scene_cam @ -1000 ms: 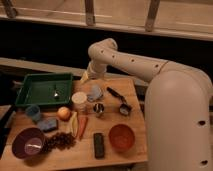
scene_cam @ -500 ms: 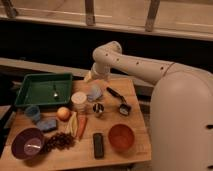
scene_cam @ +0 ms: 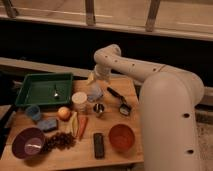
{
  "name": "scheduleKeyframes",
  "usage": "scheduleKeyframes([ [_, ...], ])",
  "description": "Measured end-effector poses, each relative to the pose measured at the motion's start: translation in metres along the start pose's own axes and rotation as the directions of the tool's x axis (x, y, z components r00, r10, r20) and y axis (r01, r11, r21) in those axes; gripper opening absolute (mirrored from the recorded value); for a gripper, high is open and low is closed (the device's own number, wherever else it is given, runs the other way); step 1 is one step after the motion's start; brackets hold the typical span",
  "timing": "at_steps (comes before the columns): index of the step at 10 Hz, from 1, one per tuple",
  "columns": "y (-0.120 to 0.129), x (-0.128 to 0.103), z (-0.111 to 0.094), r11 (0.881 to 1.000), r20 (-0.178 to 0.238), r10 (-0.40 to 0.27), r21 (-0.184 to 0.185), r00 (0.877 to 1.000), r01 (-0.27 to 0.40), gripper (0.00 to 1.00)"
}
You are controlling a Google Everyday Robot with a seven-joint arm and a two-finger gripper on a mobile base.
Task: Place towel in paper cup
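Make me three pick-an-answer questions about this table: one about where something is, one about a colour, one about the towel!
1. Where is the gripper? A above the table's back edge, over the towel; B under the table; C on the floor.
2. What colour is the tray? A red; B green; C white.
3. The towel is: A inside the paper cup; B beside the paper cup; C in the tray.
Answers: A, it hangs over the towel; B, its walls are green; B, it lies next to the cup.
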Motion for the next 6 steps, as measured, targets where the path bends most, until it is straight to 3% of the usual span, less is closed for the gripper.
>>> scheduleKeyframes([
  [2, -0.009, 0.0, 0.029, 1.0, -0.047, 0.004, 0.008, 0.999, -0.004, 0.8],
  [5, 0.002, 0.001, 0.056, 1.0, -0.105, -0.018, -0.02, 0.994, 0.016, 0.8],
  [6, 0.002, 0.0, 0.056, 1.0, -0.105, -0.018, -0.021, 0.994, 0.016, 0.8],
])
